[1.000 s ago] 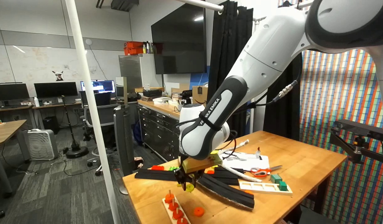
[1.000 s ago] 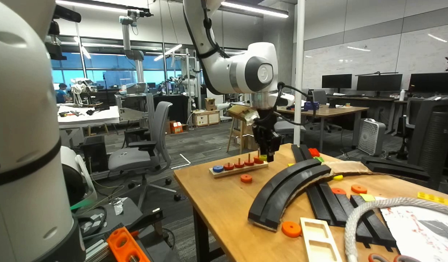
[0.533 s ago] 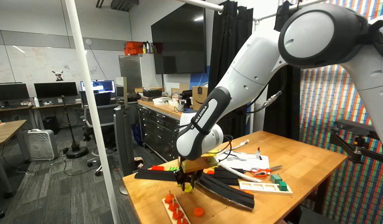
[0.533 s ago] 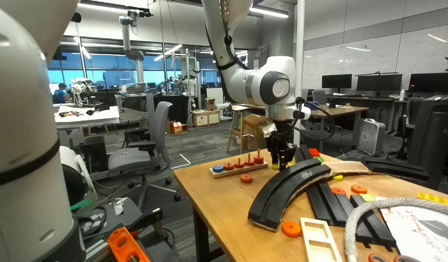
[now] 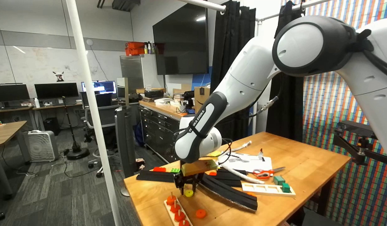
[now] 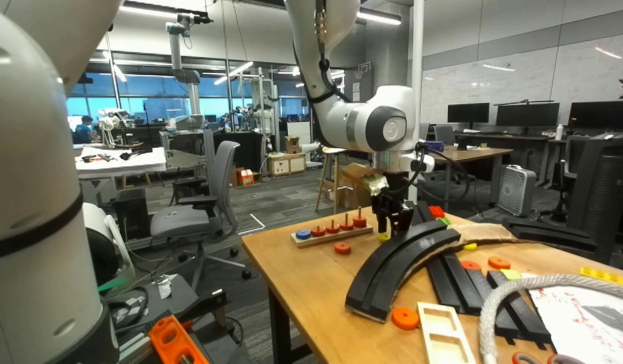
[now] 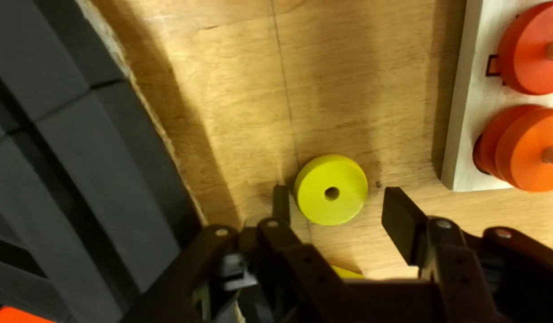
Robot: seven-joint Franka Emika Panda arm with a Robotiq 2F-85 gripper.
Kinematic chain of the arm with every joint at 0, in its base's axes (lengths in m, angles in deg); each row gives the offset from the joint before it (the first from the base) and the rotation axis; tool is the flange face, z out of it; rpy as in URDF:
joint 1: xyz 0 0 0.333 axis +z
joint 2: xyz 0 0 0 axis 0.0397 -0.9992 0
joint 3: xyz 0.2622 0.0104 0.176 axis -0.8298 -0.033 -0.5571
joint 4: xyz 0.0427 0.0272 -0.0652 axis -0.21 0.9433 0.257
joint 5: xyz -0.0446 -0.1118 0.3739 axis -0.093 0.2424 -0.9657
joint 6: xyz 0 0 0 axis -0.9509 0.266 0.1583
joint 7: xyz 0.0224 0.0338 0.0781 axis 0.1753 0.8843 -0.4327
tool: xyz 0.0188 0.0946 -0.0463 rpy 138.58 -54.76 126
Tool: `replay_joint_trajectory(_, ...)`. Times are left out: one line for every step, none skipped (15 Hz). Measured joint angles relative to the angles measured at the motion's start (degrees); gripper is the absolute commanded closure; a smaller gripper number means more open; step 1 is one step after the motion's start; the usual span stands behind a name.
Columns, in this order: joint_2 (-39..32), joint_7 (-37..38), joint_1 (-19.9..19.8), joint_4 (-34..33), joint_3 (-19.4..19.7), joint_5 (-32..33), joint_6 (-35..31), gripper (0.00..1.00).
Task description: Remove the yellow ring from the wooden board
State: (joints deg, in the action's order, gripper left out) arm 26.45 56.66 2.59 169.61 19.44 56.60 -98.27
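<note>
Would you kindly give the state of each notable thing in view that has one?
Hand: open, holding nothing
Wooden board: flat on the tabletop, loaded with rings
Yellow ring: off the board, flat on the tabletop, ungripped
Scissors: lying down, open or shut unclear
Wall screen: dark
One desk monitor: lit

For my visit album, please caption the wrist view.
Spread black fingers frame a round yellow ring on the wooden tabletop, apart from the flat, pale wooden board.

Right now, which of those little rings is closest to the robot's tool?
The yellow ring, flat on the tabletop, framed by the open tool in the wrist view. The red and orange rings lie farther off, several on the wooden board.
</note>
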Motion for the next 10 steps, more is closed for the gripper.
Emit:
replay_joint_trajectory(0.0, 0.0, 0.0, -0.2, -0.1, 0.0, 0.5, 0.04)
replay_joint_trajectory(0.0, 0.0, 0.0, -0.4, -0.1, 0.0, 1.2, 0.0)
replay_joint_trajectory(0.0, 0.0, 0.1, -0.8, -0.1, 0.0, 2.4, 0.0)
replay_joint_trajectory(0.2, 0.1, 0.4, -1.1, 0.0, 0.1, 3.7, 0.0)
replay_joint_trajectory(0.7, 0.2, 0.8, -1.2, 0.3, 0.6, 5.2, 0.0)
replay_joint_trajectory(1.7, 0.7, 1.5, -1.1, 0.8, 1.5, 6.7, 0.0)
replay_joint_trajectory(3.1, 1.4, 2.4, -0.9, 1.3, 2.7, 8.4, 0.0)
replay_joint_trajectory(5.0, 2.6, 3.3, -0.5, 1.7, 4.4, 10.2, 0.0)
replay_joint_trajectory(7.4, 3.9, 4.4, 0.2, 2.0, 6.2, 12.0, 0.0)
replay_joint_trajectory(10.1, 5.1, 5.2, 1.3, 2.2, 7.9, 13.7, 0.0)
